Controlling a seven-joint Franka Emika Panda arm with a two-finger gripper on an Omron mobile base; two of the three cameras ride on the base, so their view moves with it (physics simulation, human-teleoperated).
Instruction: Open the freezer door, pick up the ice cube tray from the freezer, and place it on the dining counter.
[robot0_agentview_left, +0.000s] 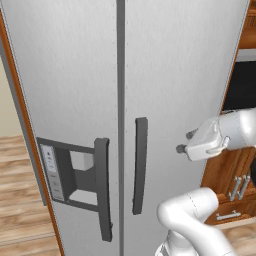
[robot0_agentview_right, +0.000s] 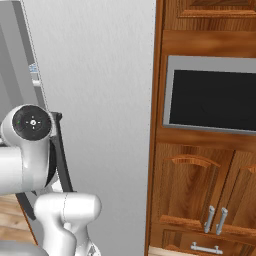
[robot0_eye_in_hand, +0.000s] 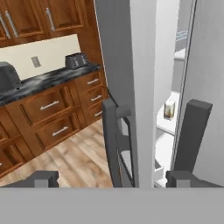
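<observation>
Freezer door (robot0_agentview_left: 65, 75) stands on the left of the silver side-by-side fridge in the left base view. It is brushed silver, with a recessed dispenser panel (robot0_agentview_left: 65, 172) low down and a dark grey bar handle (robot0_agentview_left: 102, 190) along its inner edge. Just across the centre seam is the wider plain door (robot0_agentview_left: 185, 60) with its own dark handle (robot0_agentview_left: 141, 165).

The gripper (robot0_agentview_left: 185, 141) hangs in front of the plain door, to the right of both handles and apart from them. Its fingers are spread and point toward the fridge, with nothing between them.

In the hand view the two fingertips (robot0_eye_in_hand: 41, 178) sit far apart at the bottom. A door edge runs up the middle of that view with a dark handle in front of it. To its right a narrow gap shows the white freezer (robot0_eye_in_hand: 175, 87) interior, where a small yellowish jar (robot0_eye_in_hand: 169, 109) stands on a white shelf (robot0_eye_in_hand: 168, 127).

Left of the door edge, brown drawers (robot0_eye_in_hand: 52, 118) carry a dark veined table top (robot0_eye_in_hand: 43, 81) with a toaster (robot0_eye_in_hand: 75, 60) on it, above a wooden floor (robot0_eye_in_hand: 74, 157).

The right base view shows wooden cabinets (robot0_agentview_right: 200, 180) and a dark-fronted built-in appliance (robot0_agentview_right: 210, 95) beside the fridge.
</observation>
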